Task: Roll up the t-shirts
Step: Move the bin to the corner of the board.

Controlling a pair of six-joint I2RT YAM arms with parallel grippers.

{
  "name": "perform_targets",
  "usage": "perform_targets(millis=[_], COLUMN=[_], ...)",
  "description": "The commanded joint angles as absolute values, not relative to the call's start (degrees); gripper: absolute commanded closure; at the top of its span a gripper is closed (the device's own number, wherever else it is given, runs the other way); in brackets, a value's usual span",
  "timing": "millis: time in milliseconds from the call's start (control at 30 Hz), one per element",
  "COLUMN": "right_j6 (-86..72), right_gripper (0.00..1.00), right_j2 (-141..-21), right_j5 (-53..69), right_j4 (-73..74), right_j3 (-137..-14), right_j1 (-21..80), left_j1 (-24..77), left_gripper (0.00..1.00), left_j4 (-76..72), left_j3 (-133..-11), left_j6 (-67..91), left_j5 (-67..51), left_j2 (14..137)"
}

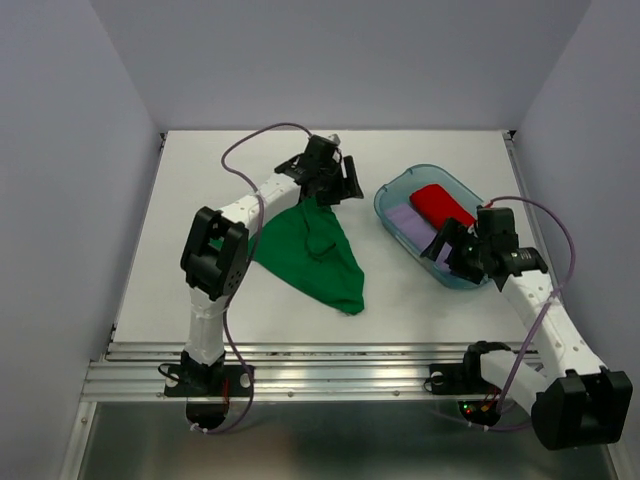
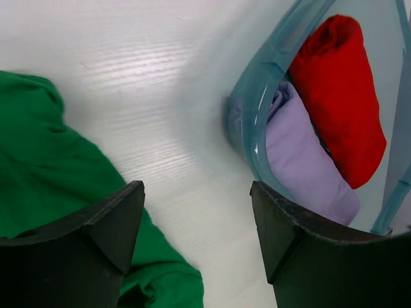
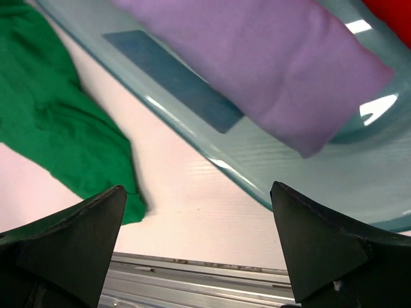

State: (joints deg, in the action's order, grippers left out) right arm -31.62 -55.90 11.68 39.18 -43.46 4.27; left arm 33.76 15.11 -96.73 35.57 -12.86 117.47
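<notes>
A bright green t-shirt (image 1: 312,256) lies crumpled in a rough triangle on the white table (image 1: 200,200). My left gripper (image 1: 345,188) hovers open just past the shirt's far tip. In the left wrist view the green t-shirt (image 2: 45,173) sits to the left of my open left gripper (image 2: 196,224), with bare table between the fingers. A red rolled t-shirt (image 1: 440,205) and a lilac one (image 1: 410,222) lie in a teal bin (image 1: 381,206). My right gripper (image 1: 450,255) is open over the bin's near end. The right wrist view shows my right gripper (image 3: 199,237) empty, with the lilac t-shirt (image 3: 276,58) beyond it.
In the left wrist view the bin's translucent rim (image 2: 257,109) stands close on the right, with the red roll (image 2: 340,90) and the lilac roll (image 2: 308,167) inside. A metal rail (image 1: 300,375) runs along the near table edge. Grey walls enclose three sides.
</notes>
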Motion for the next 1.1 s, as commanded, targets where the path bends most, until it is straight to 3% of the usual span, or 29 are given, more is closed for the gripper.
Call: perform_targets(millis=[0, 200, 300, 533, 700, 1067], right_j6=[-30.1, -26.2, -23.1, -19.8, -20.6, -21.9], right_gripper=[0.00, 0.00, 0.00, 0.00, 0.00, 0.00], right_j2=[-57.4, -76.1, -87.9, -105.8, -116.2, -115.1], right_j5=[9.3, 4.9, 3.0, 0.3, -13.5, -21.7], right_j4=[37.8, 33.1, 33.8, 33.1, 37.5, 35.7], right_j3=[-52.2, -64.1, -74.3, -88.1, -97.6, -94.1], right_j1=[9.5, 29.8, 32.6, 32.6, 32.6, 20.2], left_j1=[30.4, 26.6, 23.7, 14.5, 12.0, 11.7], left_gripper=[0.22, 0.22, 0.22, 0.21, 0.21, 0.21], left_j4=[15.6, 17.5, 19.8, 21.7, 22.4, 21.5], left_j3=[-96.3, -90.3, -86.2, -76.6, -73.9, -70.2], left_j6=[31.6, 31.2, 30.2, 27.7, 26.6, 26.8], left_j5=[-12.6, -9.9, -8.1, -7.8, -8.0, -8.5], left_j2=[106.4, 98.2, 92.6, 82.0, 78.2, 76.6])
